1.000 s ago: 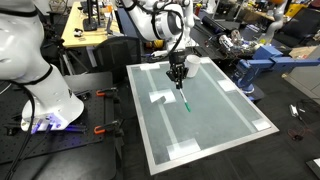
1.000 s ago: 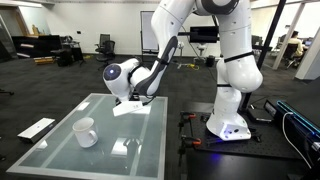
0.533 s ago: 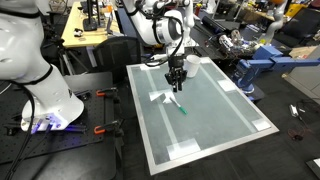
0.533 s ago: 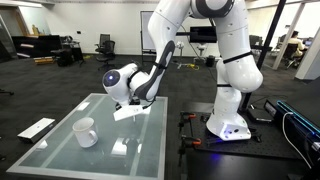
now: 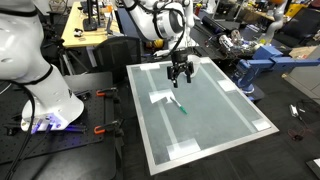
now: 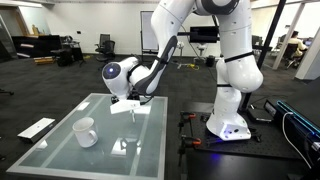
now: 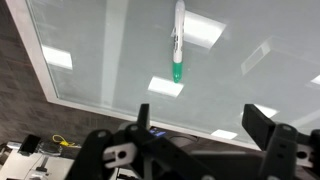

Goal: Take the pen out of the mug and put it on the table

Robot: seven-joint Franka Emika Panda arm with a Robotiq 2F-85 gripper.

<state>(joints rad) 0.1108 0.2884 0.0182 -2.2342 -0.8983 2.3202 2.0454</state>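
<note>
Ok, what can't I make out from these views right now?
Pen: sharp in the wrist view, only a tiny fleck in an exterior view.
Mug: its inside is hidden by its own wall; it lies outside the wrist view.
Gripper: open in the wrist view; small and dark in an exterior view, so its height above the table is unclear.

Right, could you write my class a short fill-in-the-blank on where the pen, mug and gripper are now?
1. The pen lies flat on the ____.
2. The gripper hangs above the pen, holding nothing, its jaws ____.
3. The mug standing apart from the pen is ____ in colour.
Missing words: table; open; white.
</note>
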